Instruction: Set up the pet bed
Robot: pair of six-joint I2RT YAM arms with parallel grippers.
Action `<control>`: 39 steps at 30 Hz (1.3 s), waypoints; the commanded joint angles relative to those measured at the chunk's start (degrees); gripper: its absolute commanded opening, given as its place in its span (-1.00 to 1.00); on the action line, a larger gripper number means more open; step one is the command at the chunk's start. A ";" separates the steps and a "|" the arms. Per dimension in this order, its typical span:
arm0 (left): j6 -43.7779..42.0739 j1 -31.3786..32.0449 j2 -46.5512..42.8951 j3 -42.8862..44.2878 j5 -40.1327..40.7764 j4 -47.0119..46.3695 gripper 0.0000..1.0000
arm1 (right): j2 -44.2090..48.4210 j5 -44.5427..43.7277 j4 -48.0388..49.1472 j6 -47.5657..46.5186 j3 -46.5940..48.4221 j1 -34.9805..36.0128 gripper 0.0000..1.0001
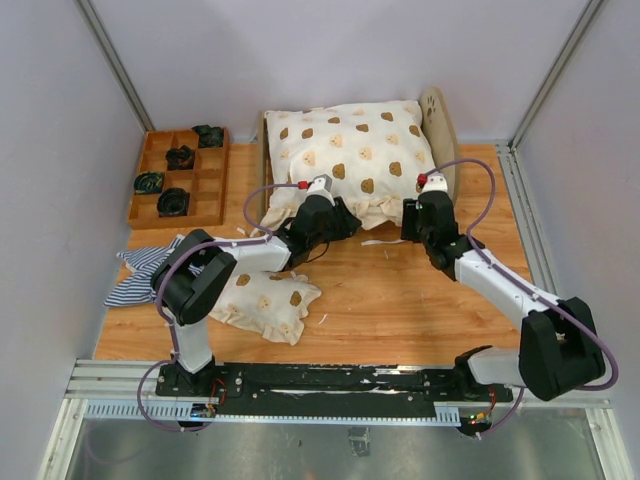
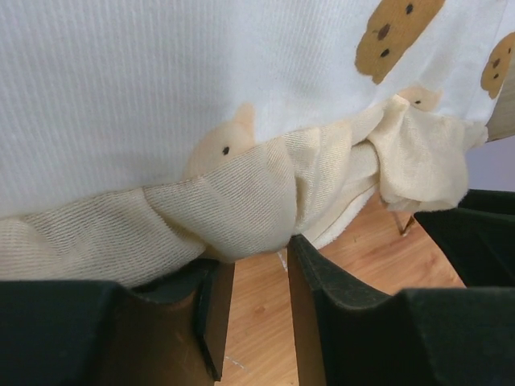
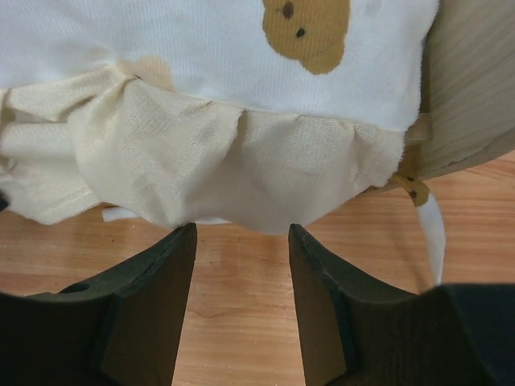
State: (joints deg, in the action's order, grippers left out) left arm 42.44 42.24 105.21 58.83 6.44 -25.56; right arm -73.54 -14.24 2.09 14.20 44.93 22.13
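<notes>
The pet bed stands at the back centre, its arched plywood headboard on the right. A cream bear-print ruffled quilt covers the frame. A blue-and-white striped cloth lies crumpled on the table at the left, off the bed. My left gripper is open at the quilt's front ruffle, which rests on its fingertips. My right gripper is open and empty just in front of the ruffle, near the wooden frame.
A brown compartment tray with several dark objects stands at the back left. A small bear-print pillow lies on the table in front of the left arm. Grey walls close in both sides.
</notes>
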 commanded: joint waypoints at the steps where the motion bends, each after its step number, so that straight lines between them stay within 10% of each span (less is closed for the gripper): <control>1: -1.18 0.48 0.11 0.89 0.79 -1.24 -0.38 | -2.89 -1.24 1.53 -1.91 0.00 0.05 0.01; 5: -1.61 0.48 -0.68 -0.20 1.28 -1.24 -0.71 | -6.57 -4.77 0.43 -4.82 2.20 -0.11 -0.20; 9: -2.94 0.48 -1.91 -1.57 1.06 -1.24 -0.95 | -6.75 -9.54 -1.79 -7.35 4.10 -0.48 -0.99; 39: -7.11 0.39 -4.68 -6.56 -0.39 7.55 -0.99 | 3.63 -9.41 -6.83 -10.45 2.61 -8.15 -0.99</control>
State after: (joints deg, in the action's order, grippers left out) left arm 34.11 42.54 101.56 53.71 6.96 -20.03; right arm -71.75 -25.47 -2.04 2.96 46.54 15.42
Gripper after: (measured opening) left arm 0.011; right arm 0.005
